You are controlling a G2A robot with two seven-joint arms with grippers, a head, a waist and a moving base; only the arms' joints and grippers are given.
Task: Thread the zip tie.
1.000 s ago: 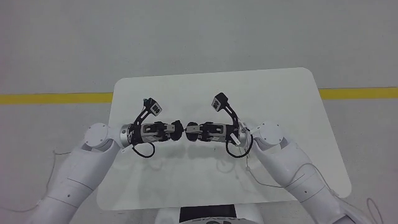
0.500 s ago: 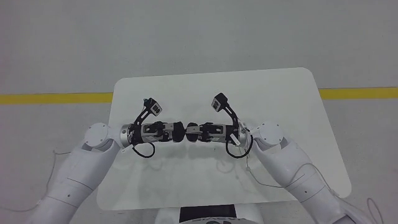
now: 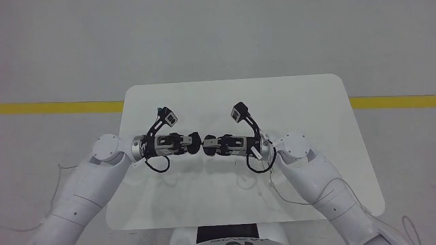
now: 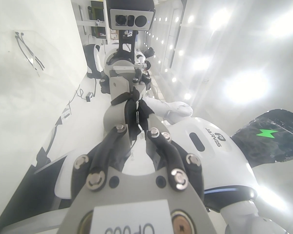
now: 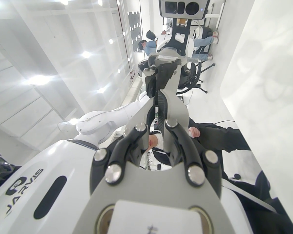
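- Two hands meet tip to tip above the middle of the surface [image 3: 306, 109]. The left hand [image 3: 193, 143] and the right hand [image 3: 210, 143] point straight at each other, almost touching, and both are raised off the top.
- The zip tie [image 4: 137, 116] sits in that small gap. In the left wrist view it shows as a thin dark strip nipped between the left hand's black-covered fingers [image 4: 129, 113], which are pressed together on it.
- The right hand's fingers [image 5: 162, 103] are drawn together too. The sliver between them is, I judge, the tie's other end. It is too small to tell head from tail.
- The tie's long axis seems to run along the line joining the two hands. The threading therefore turns on holding both tips to that one line. Neither arm is nearer, as each appears to have an end.
- As for holders, a clear sheet [image 4: 42, 37] carries a few thin black strips [image 4: 29, 54], probably spare ties. It lies on the surface well apart from the hands.
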